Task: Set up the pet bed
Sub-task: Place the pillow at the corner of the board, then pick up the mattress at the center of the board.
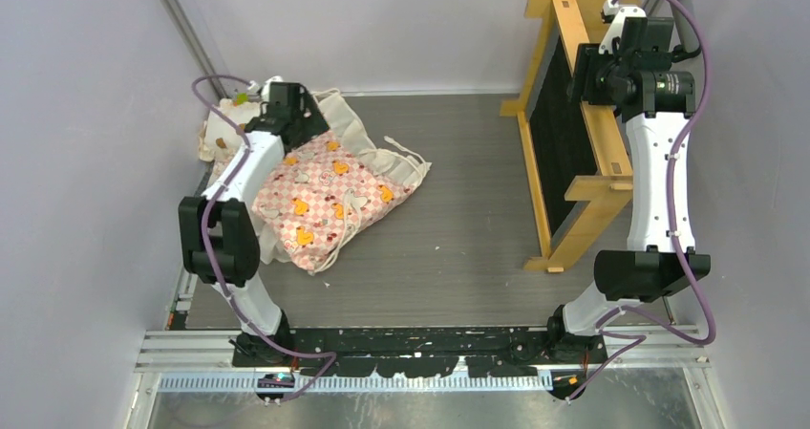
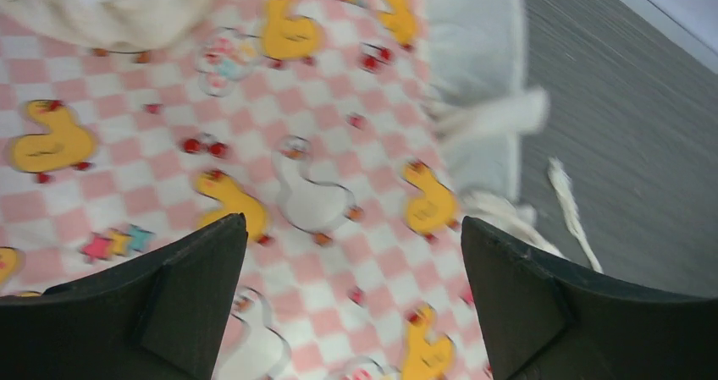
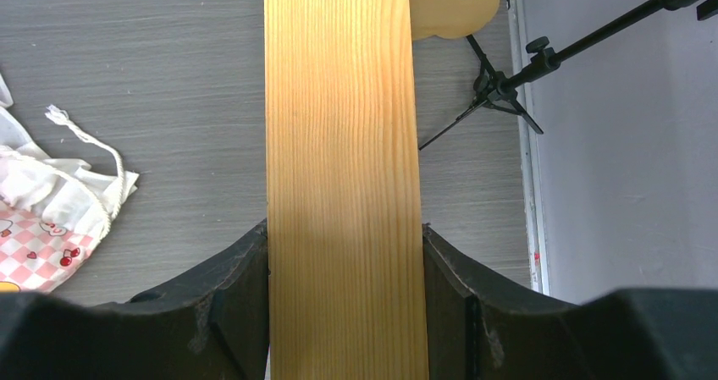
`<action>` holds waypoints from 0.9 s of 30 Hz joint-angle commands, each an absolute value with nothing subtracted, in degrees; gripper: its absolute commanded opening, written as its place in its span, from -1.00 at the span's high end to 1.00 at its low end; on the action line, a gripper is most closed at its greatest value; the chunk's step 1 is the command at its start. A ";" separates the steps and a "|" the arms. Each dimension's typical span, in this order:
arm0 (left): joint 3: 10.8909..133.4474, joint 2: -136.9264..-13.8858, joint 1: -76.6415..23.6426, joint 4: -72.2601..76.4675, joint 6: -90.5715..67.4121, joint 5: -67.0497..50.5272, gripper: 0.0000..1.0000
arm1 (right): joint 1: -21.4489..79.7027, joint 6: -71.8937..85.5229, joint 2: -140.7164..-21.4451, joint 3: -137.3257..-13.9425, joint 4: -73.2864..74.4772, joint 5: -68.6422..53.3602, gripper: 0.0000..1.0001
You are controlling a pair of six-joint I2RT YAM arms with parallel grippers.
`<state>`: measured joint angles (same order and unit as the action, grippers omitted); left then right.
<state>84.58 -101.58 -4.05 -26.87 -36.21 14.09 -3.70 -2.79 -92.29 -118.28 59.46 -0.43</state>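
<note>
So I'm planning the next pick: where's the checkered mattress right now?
Top view: the mattress lies on the left half of the table, under the open left gripper, apart from the bed frame at the right edge.

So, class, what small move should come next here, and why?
Probably the right end effector should tip the bed frame down flat: it is clamped on the frame, which stands on its side, while the mattress lies apart on the table under the open left end effector.
</note>
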 commanded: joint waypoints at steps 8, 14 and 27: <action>95.93 -108.57 -28.77 -39.59 -24.15 26.63 -0.99 | -3.25 -0.04 -91.09 -113.15 60.78 -2.14 0.99; 98.18 -113.82 -34.67 -42.91 -26.26 31.61 -0.99 | -3.25 -0.09 -91.00 -112.78 60.77 -1.84 0.99; 94.12 -115.03 -35.84 -46.99 -31.85 35.10 -0.79 | -3.25 -0.08 -91.08 -112.32 60.79 -1.70 0.99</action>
<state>96.23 -117.64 -35.94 -46.13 -29.76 32.23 -3.60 -2.74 -90.56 -114.19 55.13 -0.51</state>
